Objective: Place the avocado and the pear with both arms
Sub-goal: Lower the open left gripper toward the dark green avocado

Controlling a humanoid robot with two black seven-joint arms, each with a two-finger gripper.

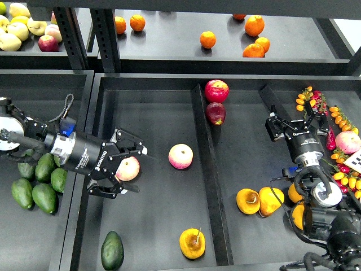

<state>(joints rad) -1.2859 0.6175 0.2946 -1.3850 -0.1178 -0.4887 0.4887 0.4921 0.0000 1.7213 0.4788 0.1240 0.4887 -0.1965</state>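
Observation:
The dark green avocado (112, 250) lies at the front left of the middle tray's left compartment. The golden pear (192, 243) with a thin stem lies at the front of the same compartment, to the avocado's right. My left gripper (137, 169) is open, its two fingers spread on either side of a pink-yellow apple (129, 167), well behind the avocado. My right gripper (295, 125) is open and empty over the right compartment, far from the pear.
A second pink-yellow apple (180, 156) lies mid-compartment. Two red apples (216, 91) sit by the divider (206, 169). More pears (258, 201) lie front right, avocados (35, 182) in the left tray, oranges (254, 25) on the shelf, and chillies and small tomatoes (338, 121) far right.

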